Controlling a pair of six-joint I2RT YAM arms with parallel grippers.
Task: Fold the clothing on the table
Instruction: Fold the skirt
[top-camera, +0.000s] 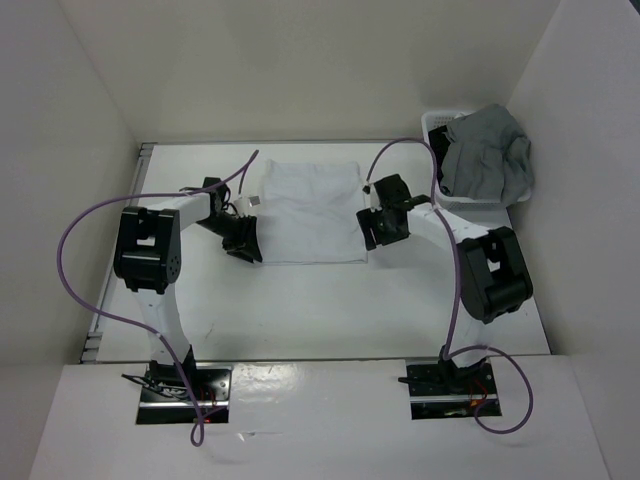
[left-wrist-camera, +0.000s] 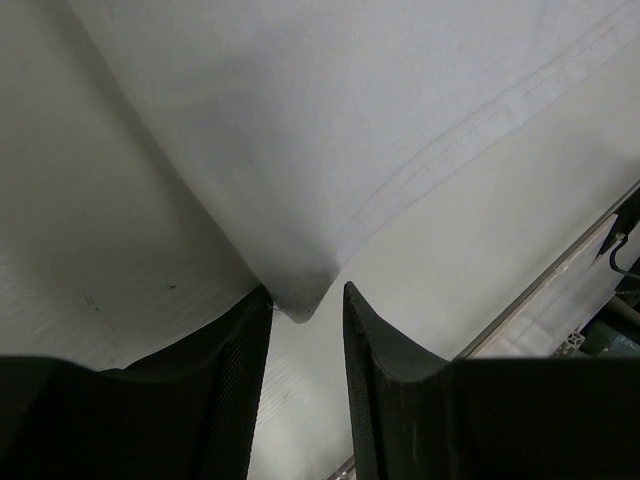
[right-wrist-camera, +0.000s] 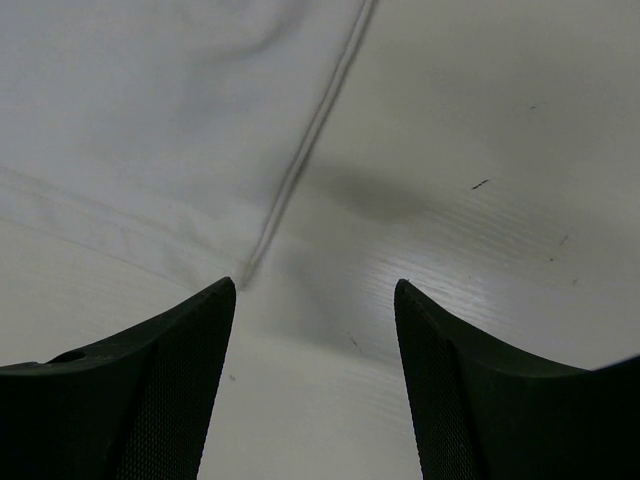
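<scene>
The white clothing (top-camera: 310, 212) lies flat as a rough square on the table (top-camera: 300, 310), towards the back centre. My left gripper (top-camera: 245, 243) is at the clothing's near left corner. In the left wrist view that corner (left-wrist-camera: 298, 300) pokes in between the tips of my left gripper (left-wrist-camera: 308, 292), touching the left finger, and the jaws stand apart. My right gripper (top-camera: 374, 232) is at the near right corner. The right wrist view shows my right gripper (right-wrist-camera: 314, 286) open wide over bare table (right-wrist-camera: 480, 120), with the hemmed clothing (right-wrist-camera: 130, 120) ending in a corner just off the left fingertip (right-wrist-camera: 222, 300).
A white slatted basket (top-camera: 436, 124) stands at the back right with a grey garment (top-camera: 488, 160) heaped in it and spilling over its rim. A grey rail (left-wrist-camera: 560, 272) runs along the table's edge. White walls close in the table on three sides.
</scene>
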